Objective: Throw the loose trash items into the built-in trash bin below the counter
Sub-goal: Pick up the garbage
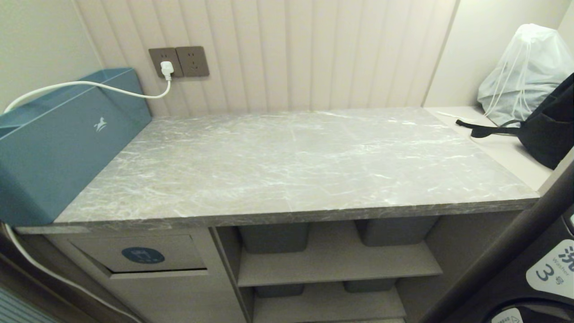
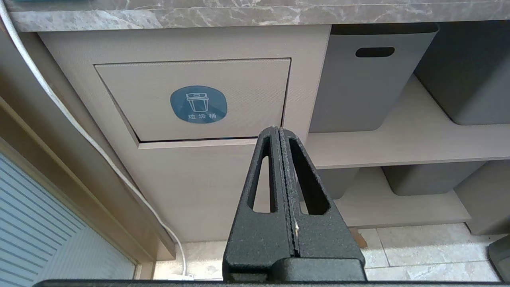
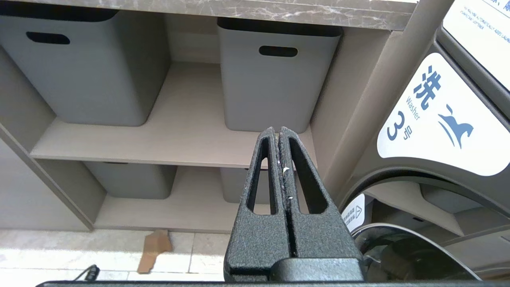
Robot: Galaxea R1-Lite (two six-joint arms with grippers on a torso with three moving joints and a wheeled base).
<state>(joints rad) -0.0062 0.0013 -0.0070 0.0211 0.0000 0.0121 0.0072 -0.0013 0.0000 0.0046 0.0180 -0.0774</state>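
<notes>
The grey marble-look counter fills the head view, and no loose trash items show on it. Below its left end sits the built-in trash bin, a beige flap with a dark-blue oval sticker, its flap down. My left gripper hangs below counter height in front of the cabinet, shut and empty, a little right of the flap's lower corner. In front of the open shelves my right gripper is parked, also shut with nothing in it. Neither arm shows in the head view.
A big dull-blue box stands at the counter's left end, with a white cable running to a wall socket. Grey tubs sit on the shelves. A black bag and a white drawstring sack lie at the right. A washer stands right of the shelves.
</notes>
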